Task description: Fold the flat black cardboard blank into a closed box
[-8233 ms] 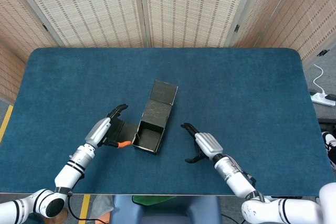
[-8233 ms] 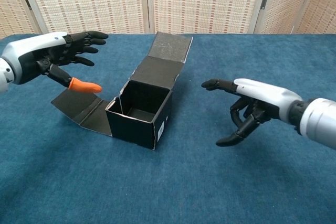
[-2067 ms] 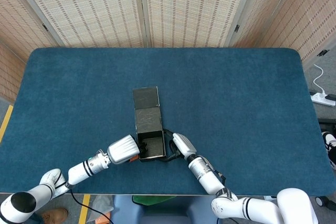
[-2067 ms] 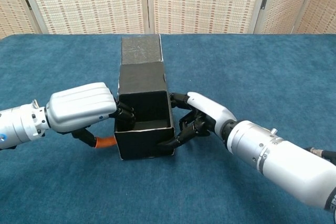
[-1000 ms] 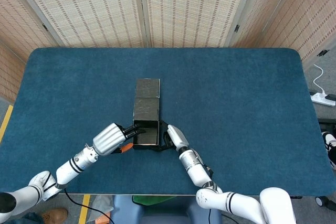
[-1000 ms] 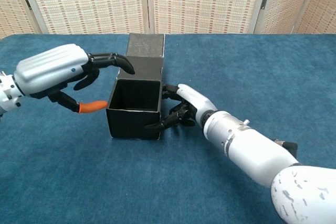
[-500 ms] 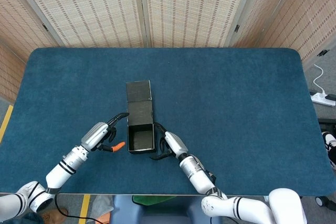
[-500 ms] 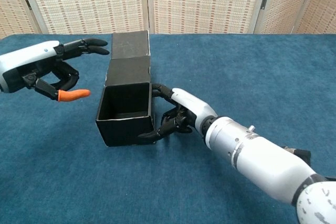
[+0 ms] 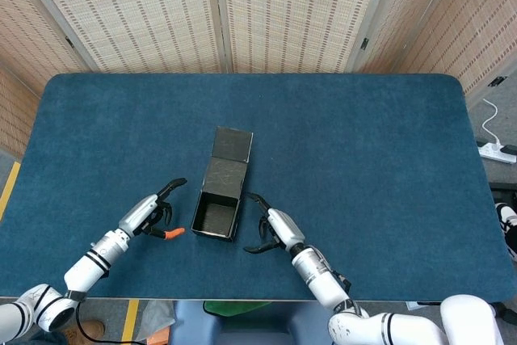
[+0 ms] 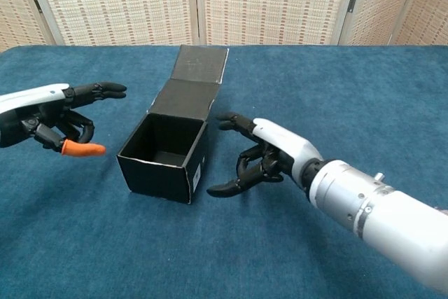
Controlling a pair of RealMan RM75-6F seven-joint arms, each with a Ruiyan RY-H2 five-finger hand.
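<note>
The black cardboard box [image 9: 216,210] [image 10: 163,150] stands on the blue table with its top open. Its lid panels [image 9: 229,156] [image 10: 192,82] lie flat behind it, pointing away from me. My left hand [image 9: 149,215] [image 10: 59,117] hovers to the left of the box, apart from it, holding nothing, with two fingers stretched out, the others curled, and an orange-tipped thumb. My right hand [image 9: 271,229] [image 10: 262,154] is just right of the box, a small gap away, fingers spread and curved, empty.
The blue cloth-covered table [image 9: 363,159] [image 10: 350,82] carries only the box. Woven folding screens [image 9: 266,14] stand behind the far edge. A white power strip [image 9: 499,151] lies on the floor at the right.
Both hands have let go and drawn back from the box. The box now sits turned slightly, its open end nearer me and to the left, lid panels still flat behind.
</note>
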